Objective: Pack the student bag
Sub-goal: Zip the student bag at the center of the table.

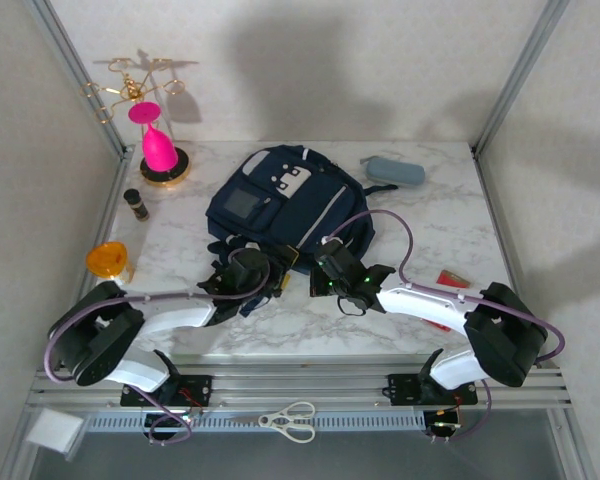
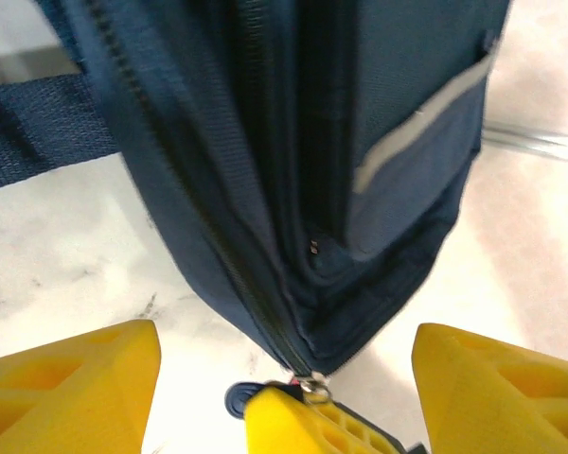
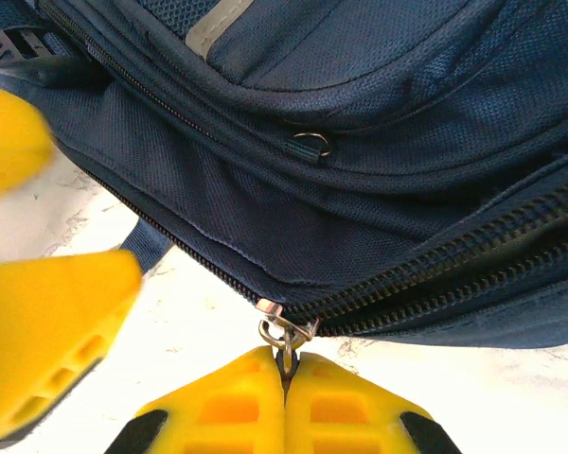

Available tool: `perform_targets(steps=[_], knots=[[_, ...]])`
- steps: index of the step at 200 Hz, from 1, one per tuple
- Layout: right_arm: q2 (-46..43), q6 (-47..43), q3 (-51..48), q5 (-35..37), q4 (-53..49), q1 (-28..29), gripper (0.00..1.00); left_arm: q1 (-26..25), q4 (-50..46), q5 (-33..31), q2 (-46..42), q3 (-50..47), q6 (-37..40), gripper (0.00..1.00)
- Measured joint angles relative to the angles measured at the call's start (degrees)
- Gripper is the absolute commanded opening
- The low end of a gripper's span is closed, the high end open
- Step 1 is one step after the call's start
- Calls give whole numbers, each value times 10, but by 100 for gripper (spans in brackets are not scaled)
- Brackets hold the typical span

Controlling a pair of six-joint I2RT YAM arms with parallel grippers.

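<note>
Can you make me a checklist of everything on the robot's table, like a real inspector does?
Surface: white marbled table, no spills seen.
Job's things: student bag lying mid-table, zipper pull at its near end.
Clutter: grey pencil case, pink ornament, small dark bottle, orange cup, red item, scissors on the front rail.
Grippers: left end effector open at the bag's corner; right end effector shut on the zipper pull.
Cables: purple cable arches by the bag's right corner.
Surroundings: white walls, metal frame posts.
</note>
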Motion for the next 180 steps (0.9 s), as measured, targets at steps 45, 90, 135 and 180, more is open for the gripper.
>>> perform_targets(steps=[45,90,135,180], knots=[[0,7,0,-4,0,0,0,-3,19,-27,72,35,-44,37],[0,21,12,18,-27,0,0,2,13,-50,82,49,-37,0],[-47,48,17,57,-95,-14,0,83,-61,-19,-18,14,38,0],[-93,26,15,69,-154,-78,0,240,-159,12,-60,8,187,0]])
